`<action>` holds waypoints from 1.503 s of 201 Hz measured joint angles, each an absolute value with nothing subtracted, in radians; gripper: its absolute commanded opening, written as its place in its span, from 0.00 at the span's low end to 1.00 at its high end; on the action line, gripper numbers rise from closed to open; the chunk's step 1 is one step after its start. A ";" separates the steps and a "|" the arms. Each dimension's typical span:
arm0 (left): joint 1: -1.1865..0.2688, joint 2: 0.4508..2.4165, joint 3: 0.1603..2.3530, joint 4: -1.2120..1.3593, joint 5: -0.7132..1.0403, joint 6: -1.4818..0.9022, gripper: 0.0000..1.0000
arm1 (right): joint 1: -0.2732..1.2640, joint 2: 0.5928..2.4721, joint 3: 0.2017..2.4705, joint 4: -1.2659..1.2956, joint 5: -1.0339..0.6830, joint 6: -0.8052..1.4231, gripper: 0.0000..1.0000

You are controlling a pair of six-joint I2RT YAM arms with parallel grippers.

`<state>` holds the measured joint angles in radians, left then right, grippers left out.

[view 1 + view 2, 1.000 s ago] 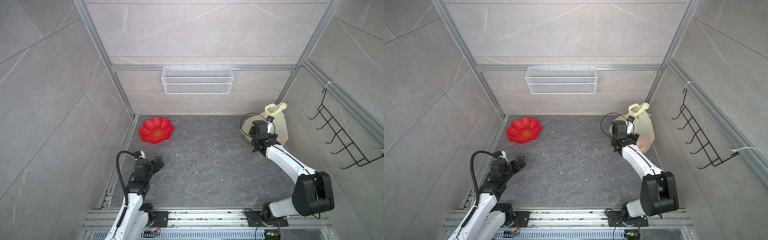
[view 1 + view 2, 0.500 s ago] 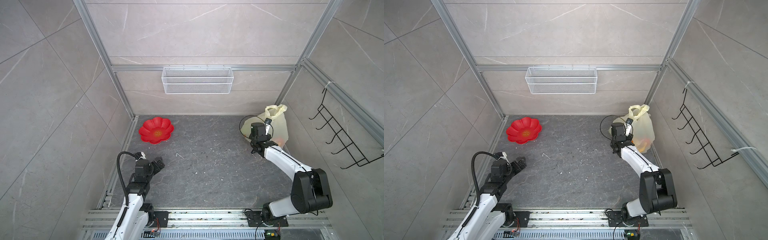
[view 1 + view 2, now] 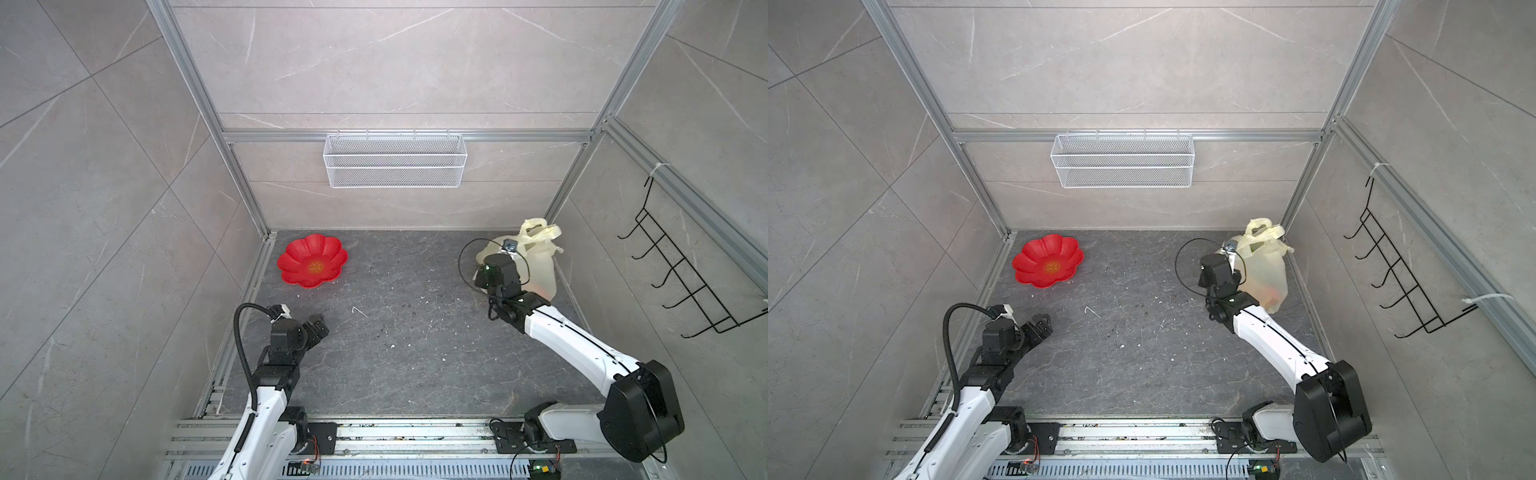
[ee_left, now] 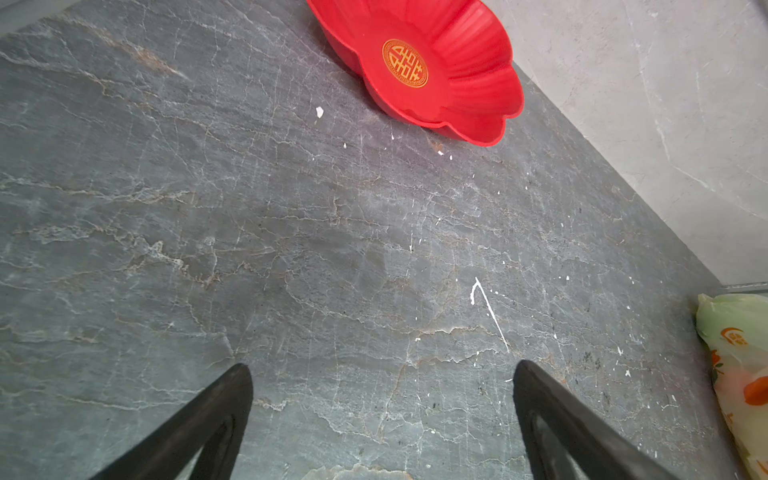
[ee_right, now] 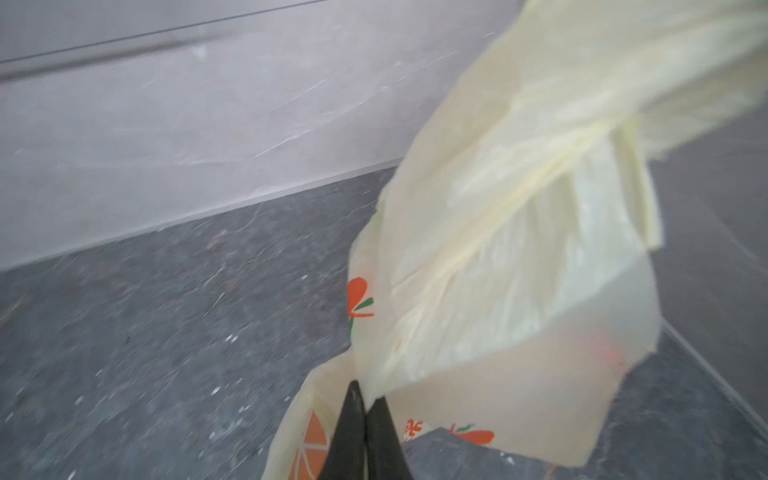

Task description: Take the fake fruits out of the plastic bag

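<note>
Grip is new: right fingers (image 5: 351,432) have closed on the plastic bag (image 5: 498,228); left fingers (image 4: 237,386) stay wide.

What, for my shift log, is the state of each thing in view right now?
right gripper: shut on the plastic bag.
left gripper: open, empty.
plastic bag: handles up, film pinched near one edge.
fake fruits: inside the bag, only a reddish blur through the film.
red plate: empty, flat on the tabletop.
wire basket: hung on the back wall, looks empty.
hook rack: nothing hanging.
</note>
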<state>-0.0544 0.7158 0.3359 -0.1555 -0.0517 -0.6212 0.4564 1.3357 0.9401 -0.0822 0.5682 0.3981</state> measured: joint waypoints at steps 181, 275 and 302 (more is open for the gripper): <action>-0.069 0.776 0.605 -0.487 0.099 -0.702 0.96 | 1.253 1.234 0.939 -0.395 0.625 0.498 0.67; -0.840 1.037 1.093 -0.526 -0.087 -0.418 0.98 | 1.253 0.859 0.718 -0.458 0.669 0.572 0.73; -0.995 1.121 1.197 -0.531 -0.200 -0.289 0.99 | 1.253 0.793 0.690 -0.479 0.699 0.604 0.74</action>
<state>-0.9955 1.1206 1.1969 -0.5312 -0.1997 -0.2886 1.2526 0.7929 0.6903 -0.4793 0.6987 0.6041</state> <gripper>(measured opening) 0.984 0.736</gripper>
